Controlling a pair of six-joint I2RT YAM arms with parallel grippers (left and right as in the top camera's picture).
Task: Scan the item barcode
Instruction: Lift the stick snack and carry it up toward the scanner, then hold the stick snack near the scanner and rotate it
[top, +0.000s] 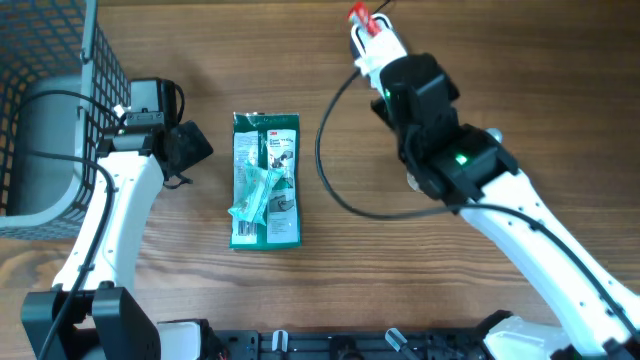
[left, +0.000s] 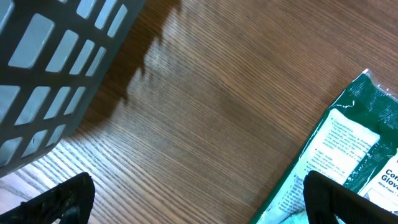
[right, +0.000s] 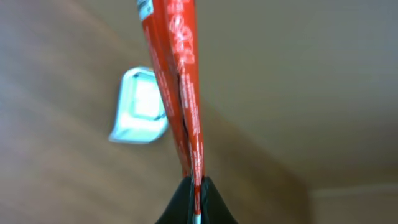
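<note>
A thin red packet (right: 177, 74) stands edge-on between the pads of my right gripper (right: 196, 186), which is shut on it. From above, the same red packet (top: 360, 15) sticks out past my right gripper (top: 378, 55) at the far edge of the table. A green and white glove package (top: 265, 180) lies flat mid-table. My left gripper (top: 188, 150) hovers just left of it, wide open with nothing between its fingers. In the left wrist view, the glove package (left: 348, 143) reaches under the right fingertip (left: 336, 199). I can make out a barcode at the near edge of the glove package from above.
A grey plastic basket (top: 55, 90) fills the far left corner, and its wall (left: 56, 56) shows close in the left wrist view. A black cable (top: 325, 170) loops over the table between the package and the right arm. A blurred pale square thing (right: 142, 106) lies behind the red packet.
</note>
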